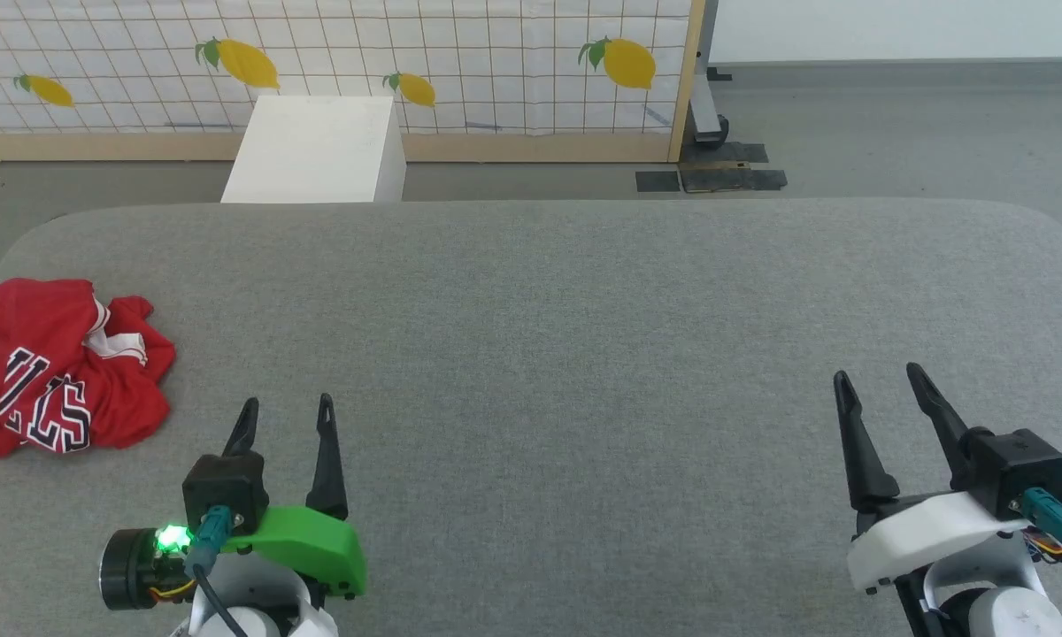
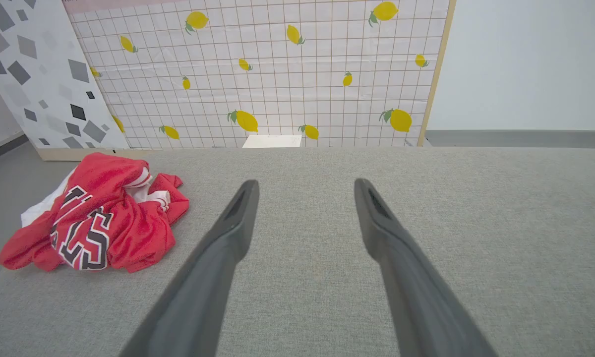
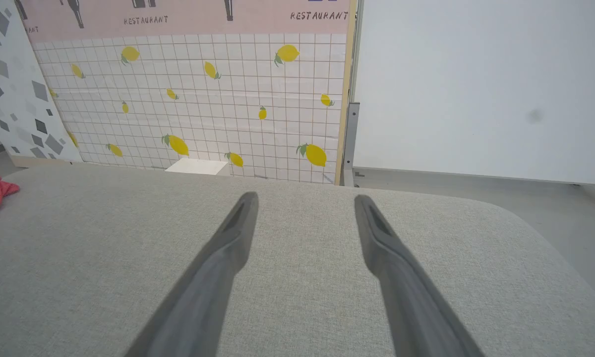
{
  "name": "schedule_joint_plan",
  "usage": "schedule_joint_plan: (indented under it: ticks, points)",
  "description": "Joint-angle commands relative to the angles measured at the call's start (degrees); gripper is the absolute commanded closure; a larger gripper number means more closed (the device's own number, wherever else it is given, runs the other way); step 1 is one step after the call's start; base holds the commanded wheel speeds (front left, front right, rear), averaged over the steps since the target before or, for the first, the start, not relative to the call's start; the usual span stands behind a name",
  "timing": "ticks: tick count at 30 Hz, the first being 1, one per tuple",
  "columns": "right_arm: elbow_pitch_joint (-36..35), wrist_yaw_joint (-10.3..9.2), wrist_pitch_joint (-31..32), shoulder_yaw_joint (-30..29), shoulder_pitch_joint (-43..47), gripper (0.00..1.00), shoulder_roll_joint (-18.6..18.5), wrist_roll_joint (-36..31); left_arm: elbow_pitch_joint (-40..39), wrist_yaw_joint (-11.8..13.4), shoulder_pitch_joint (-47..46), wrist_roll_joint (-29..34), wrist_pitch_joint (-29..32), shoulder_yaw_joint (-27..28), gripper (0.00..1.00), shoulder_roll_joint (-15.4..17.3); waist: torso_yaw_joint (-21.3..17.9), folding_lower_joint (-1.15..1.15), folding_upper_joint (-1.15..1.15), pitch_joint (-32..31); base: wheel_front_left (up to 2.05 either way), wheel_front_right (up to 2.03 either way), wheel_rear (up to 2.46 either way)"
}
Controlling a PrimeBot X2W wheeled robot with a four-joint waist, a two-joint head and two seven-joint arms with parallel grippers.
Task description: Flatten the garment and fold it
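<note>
Garment (image 1: 62, 367): red jersey, crumpled in heap, white sleeve and striped trim showing, black white-outlined lettering creased. Lay at left edge of grey table (image 1: 584, 310). Left gripper (image 1: 288, 401) over table's near left part, beside garment but apart from it, fingers spread wide, holding nothing, pointing toward table's far edge. Right gripper (image 1: 877, 372) over table's near right part, likewise spread, empty. Beyond table's far edge: white box (image 1: 319, 150), then lemon-print panel (image 1: 496, 71).

A staged test room: lemon-print tile backdrop panel (image 1: 496, 80), bare grey floor (image 1: 894, 133), grey padded table (image 1: 584, 354).
</note>
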Motion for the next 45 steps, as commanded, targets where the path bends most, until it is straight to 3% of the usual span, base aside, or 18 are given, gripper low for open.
schedule_joint_plan:
  ticks: [1, 45]
  points:
    - [0.0, -0.02, -0.8, -0.3, -1.2, 0.00, 0.0, 0.6, 0.2, 0.5, -1.3, -0.4, -0.7, -0.1, 0.00, 0.0, 0.0, 0.00, 0.00, 0.0, 0.00, 0.00, 0.00]
    - [0.6, -0.05, -6.0, -1.9, -1.1, 0.00, 0.1, 4.0, 3.5, 3.1, -2.7, -3.3, -5.9, -1.6, 0.00, -0.1, 0.2, 0.00, 0.00, -0.1, 0.00, 0.00, 0.00]
